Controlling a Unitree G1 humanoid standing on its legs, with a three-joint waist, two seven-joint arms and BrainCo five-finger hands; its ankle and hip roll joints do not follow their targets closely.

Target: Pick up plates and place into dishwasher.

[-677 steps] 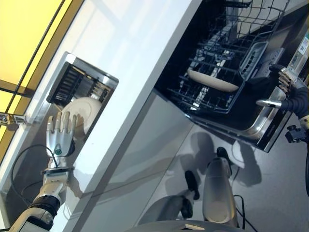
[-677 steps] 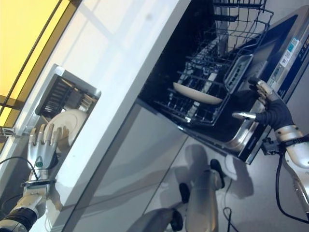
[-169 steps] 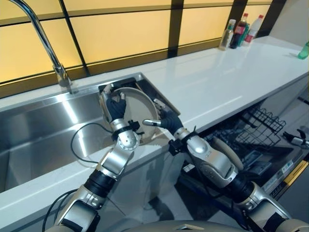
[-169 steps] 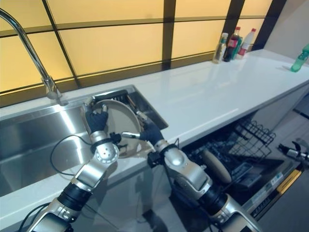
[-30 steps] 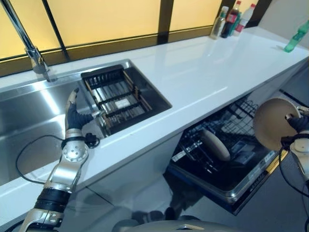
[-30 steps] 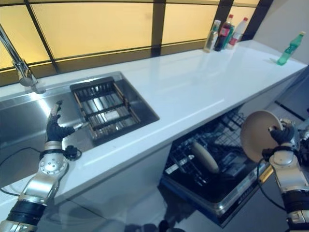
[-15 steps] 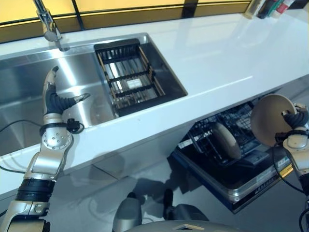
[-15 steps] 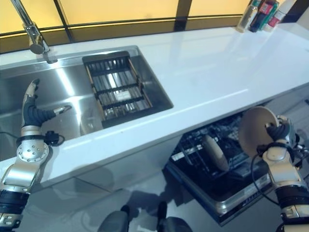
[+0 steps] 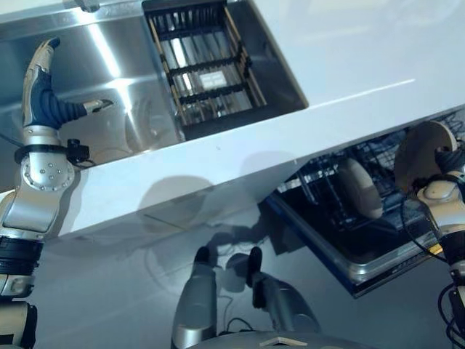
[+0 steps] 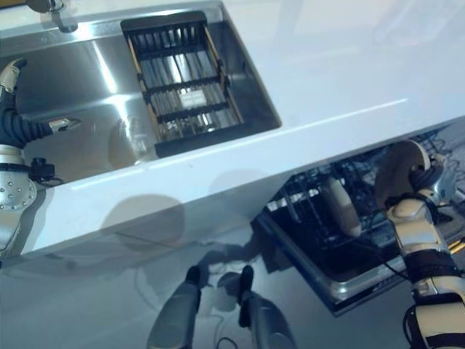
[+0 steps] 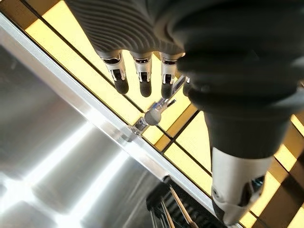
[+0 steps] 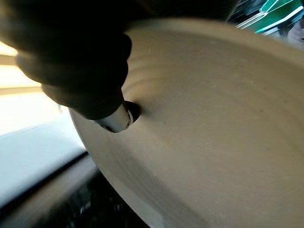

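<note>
The right hand (image 9: 445, 161) grips a beige plate (image 9: 420, 151) on edge above the open dishwasher's lower rack (image 9: 330, 190) — beside another plate (image 9: 361, 187) standing there. The left hand (image 9: 45, 102) hovers over the sink (image 9: 109, 65), fingers straight — empty.

Silver-grey left forearm (image 9: 33, 207) w/ round screw-dotted wrist disc, black band below. Left hand (image 9: 45, 102): dark ribbed cover, silver fingers w/ dark tips. Right hand (image 10: 429, 177) has same dark cover, rounded silver wrist, black-banded grey forearm.
</note>
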